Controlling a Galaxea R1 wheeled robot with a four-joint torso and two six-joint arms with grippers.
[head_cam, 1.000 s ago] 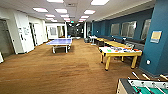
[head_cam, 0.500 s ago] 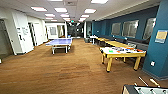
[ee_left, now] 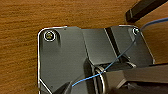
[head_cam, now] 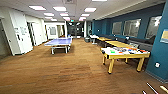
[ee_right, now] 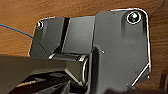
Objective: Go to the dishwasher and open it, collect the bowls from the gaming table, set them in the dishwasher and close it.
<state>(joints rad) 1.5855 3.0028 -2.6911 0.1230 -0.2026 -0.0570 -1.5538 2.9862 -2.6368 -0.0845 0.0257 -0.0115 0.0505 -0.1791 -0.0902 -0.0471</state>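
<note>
I am in a long room with a brown wood-look floor (head_cam: 62, 72). To the right stands the gaming table (head_cam: 125, 53), with a white top and yellow legs. Small coloured things lie on it, among them a green spot (head_cam: 112, 51) and an orange-red one (head_cam: 143, 51). They are too blurred to tell whether they are the bowls. The dishwasher is out of view. Both wrist views look down past the robot's dark plate onto the wood floor (ee_left: 22, 20) (ee_right: 22, 15).
A blue table-tennis table (head_cam: 59, 42) stands in the middle distance on the left. Yellow wood-topped tables (head_cam: 116, 43) line the dark blue wall (head_cam: 160, 57) on the right. White walls and doorways (head_cam: 17, 35) run along the left. Pale rods (head_cam: 152, 88) poke in at the lower right corner.
The whole head view has shifted a little: the camera has moved. The green-topped thing at the lower right corner has slid almost out of the picture.
</note>
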